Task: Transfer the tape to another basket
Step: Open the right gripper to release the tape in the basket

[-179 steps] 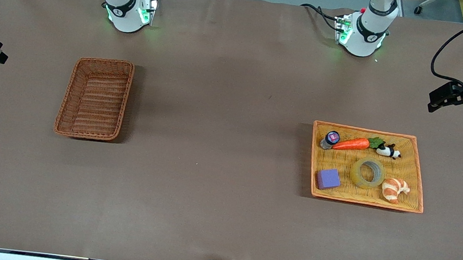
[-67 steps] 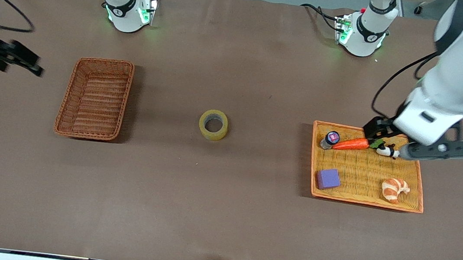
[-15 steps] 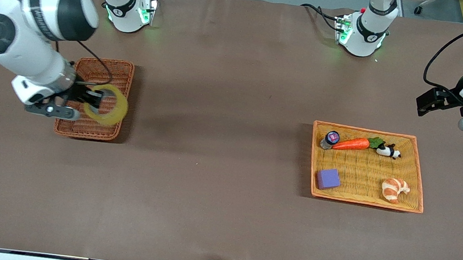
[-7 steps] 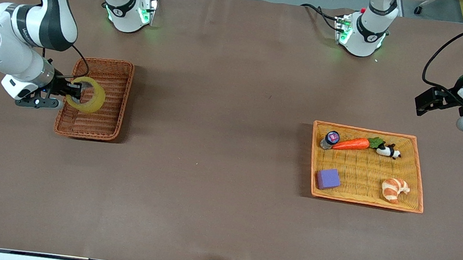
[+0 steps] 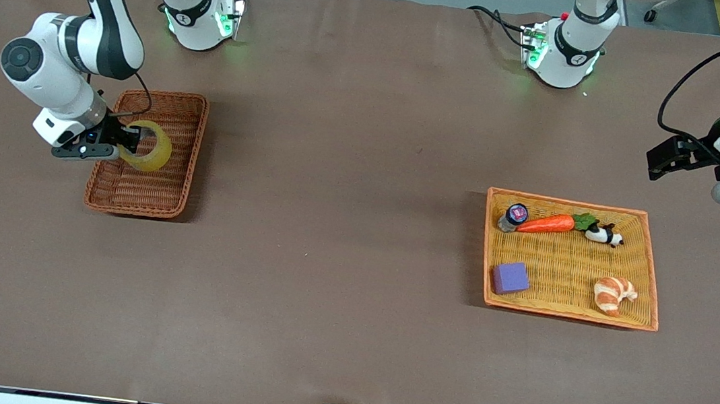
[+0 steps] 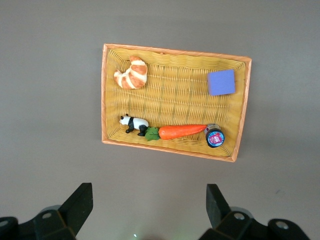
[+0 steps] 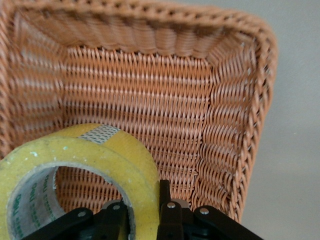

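Front view: the right gripper grasps the tape by pinching one side of the ring's wall, so the roll hangs roughly flat over the basket. The hold appears chosen so the open ring clears the basket's raised sides and can be lowered straight onto the woven floor. The tape is over the basket's half toward the robot bases, inside the rim's outline; whether it touches the weave cannot be told. In the right wrist view one finger sits inside the tape's grey core and the other against its outer face, with the basket's floor and corner directly underneath. Judged from this, the carry is nearly done and only lowering and letting go remain. The left gripper, spread wide and empty, waits over bare tabletop toward the left arm's end, well apart from the basket; its wrist view looks down on the tray, which holds other items.
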Robot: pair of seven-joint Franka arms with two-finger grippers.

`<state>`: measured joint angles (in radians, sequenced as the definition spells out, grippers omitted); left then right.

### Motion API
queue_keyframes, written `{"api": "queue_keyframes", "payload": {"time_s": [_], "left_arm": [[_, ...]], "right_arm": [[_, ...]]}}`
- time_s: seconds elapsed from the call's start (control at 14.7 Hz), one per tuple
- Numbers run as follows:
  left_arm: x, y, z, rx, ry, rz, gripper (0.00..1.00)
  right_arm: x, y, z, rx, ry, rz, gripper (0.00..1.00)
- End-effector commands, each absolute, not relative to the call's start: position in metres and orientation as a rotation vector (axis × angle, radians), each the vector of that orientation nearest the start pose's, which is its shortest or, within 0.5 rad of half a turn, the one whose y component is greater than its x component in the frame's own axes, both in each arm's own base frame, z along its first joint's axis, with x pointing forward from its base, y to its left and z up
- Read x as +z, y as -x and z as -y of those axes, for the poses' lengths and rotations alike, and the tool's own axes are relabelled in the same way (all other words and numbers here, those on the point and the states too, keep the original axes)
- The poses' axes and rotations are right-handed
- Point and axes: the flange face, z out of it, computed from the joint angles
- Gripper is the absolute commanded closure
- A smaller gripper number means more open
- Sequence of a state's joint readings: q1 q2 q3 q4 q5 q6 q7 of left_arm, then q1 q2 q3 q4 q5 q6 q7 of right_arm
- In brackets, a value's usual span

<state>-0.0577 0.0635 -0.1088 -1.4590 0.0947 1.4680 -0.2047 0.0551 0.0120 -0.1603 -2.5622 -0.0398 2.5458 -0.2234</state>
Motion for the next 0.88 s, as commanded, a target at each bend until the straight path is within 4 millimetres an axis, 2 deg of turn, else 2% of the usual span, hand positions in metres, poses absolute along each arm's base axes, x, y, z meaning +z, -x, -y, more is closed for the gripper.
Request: {"api": "queue_keyframes", "payload": {"time_s": [0.0, 0.2, 0.27, 0.41, 0.48, 0.54, 0.61, 0.82], "left_arm": [[0.638, -0.556, 0.075, 0.058, 3.09, 0.094, 0.0], [0.637, -0.557, 0.065, 0.066, 3.113, 0.113, 0.0], [0.637, -0.558, 0.065, 0.063, 3.113, 0.113, 0.0], [0.637, -0.559, 0.065, 0.045, 3.115, 0.113, 0.0], [0.637, -0.559, 0.061, 0.036, 3.117, 0.124, 0.0], [0.637, -0.56, 0.058, 0.034, 3.119, 0.134, 0.0], [0.636, -0.56, 0.058, 0.034, 3.12, 0.134, 0.0], [0.633, -0.559, 0.059, 0.029, 3.12, 0.131, 0.0]], "right_arm": [[0.229, -0.428, 0.05, 0.005, 3.158, 0.274, 0.97], [0.213, -0.425, 0.054, -0.001, 3.163, 0.272, 0.93], [0.207, -0.423, 0.056, 0.009, 3.164, 0.263, 0.84], [0.203, -0.423, 0.058, 0.009, 3.166, 0.257, 0.34], [0.205, -0.424, 0.057, 0.014, 3.165, 0.251, 0.02], [0.211, -0.427, 0.058, 0.018, 3.164, 0.241, 0.0], [0.231, -0.435, 0.058, 0.022, 3.161, 0.23, 0.0], [0.306, -0.475, 0.065, 0.078, 3.151, 0.162, 0.0]]}}
